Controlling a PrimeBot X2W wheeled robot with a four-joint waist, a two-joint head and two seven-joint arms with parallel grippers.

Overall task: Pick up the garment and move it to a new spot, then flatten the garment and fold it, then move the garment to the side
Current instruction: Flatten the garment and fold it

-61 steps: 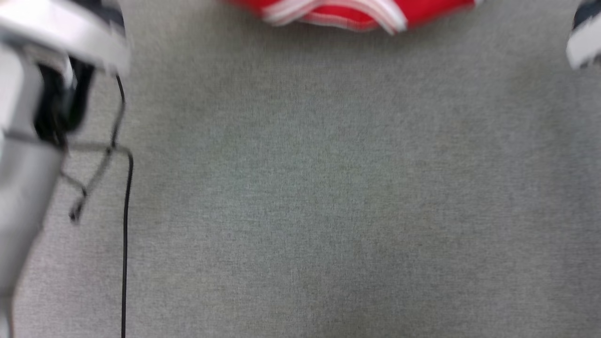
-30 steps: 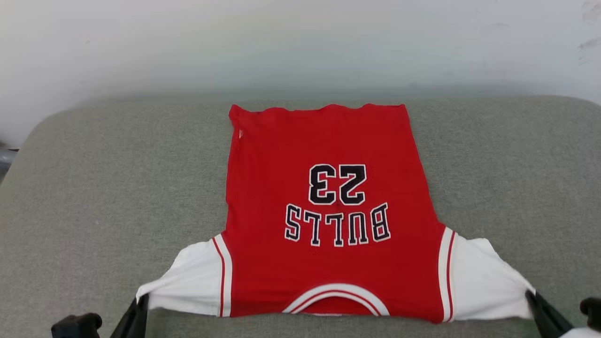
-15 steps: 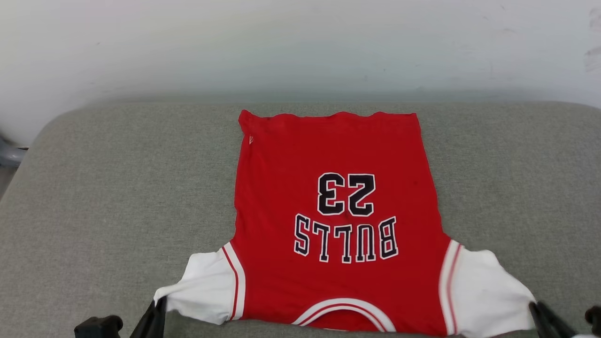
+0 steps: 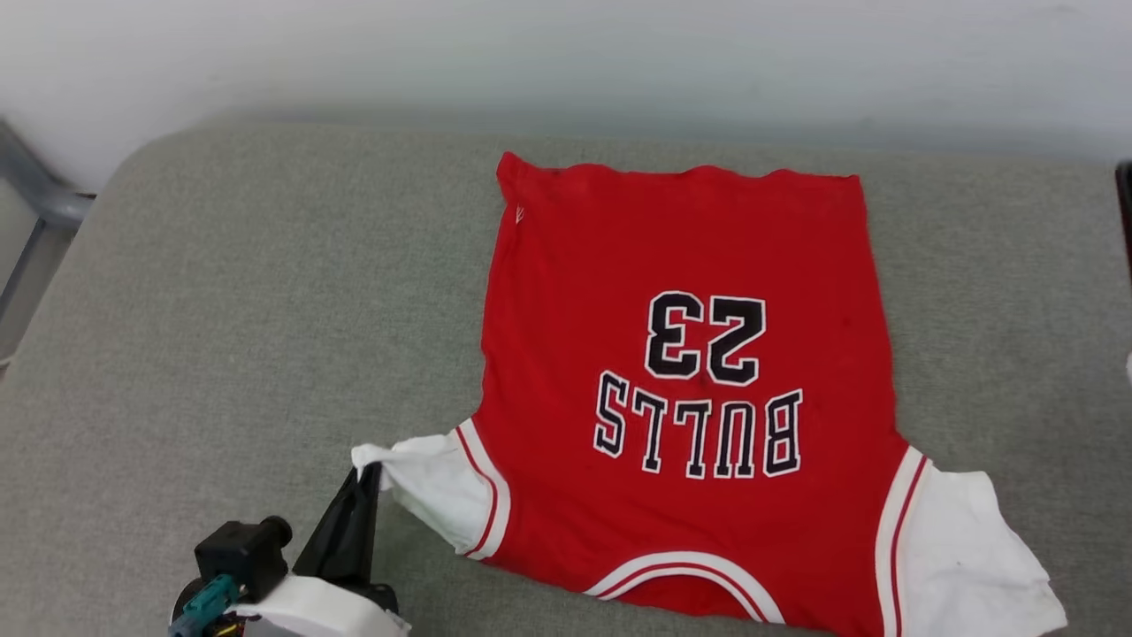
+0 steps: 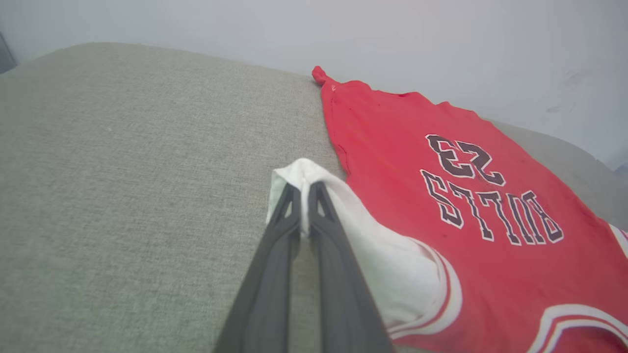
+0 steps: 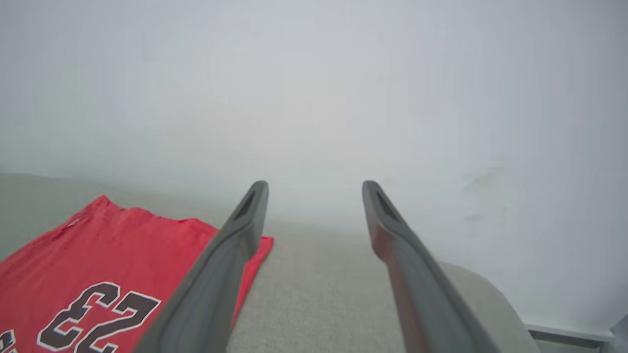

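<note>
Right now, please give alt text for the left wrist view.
The left tool, shut, pinches the white sleeve of a red jersey that lies flat, lettering up, on a grey cushion; a pale wall is behind.

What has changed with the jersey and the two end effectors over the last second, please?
The right end effector has let go of the white sleeve on the robot's right, which now lies loose on the grey cushion, and it stands open, lifted away. The left end effector stays shut on the tip of the other sleeve. The red jersey stays spread, lettering up.
</note>
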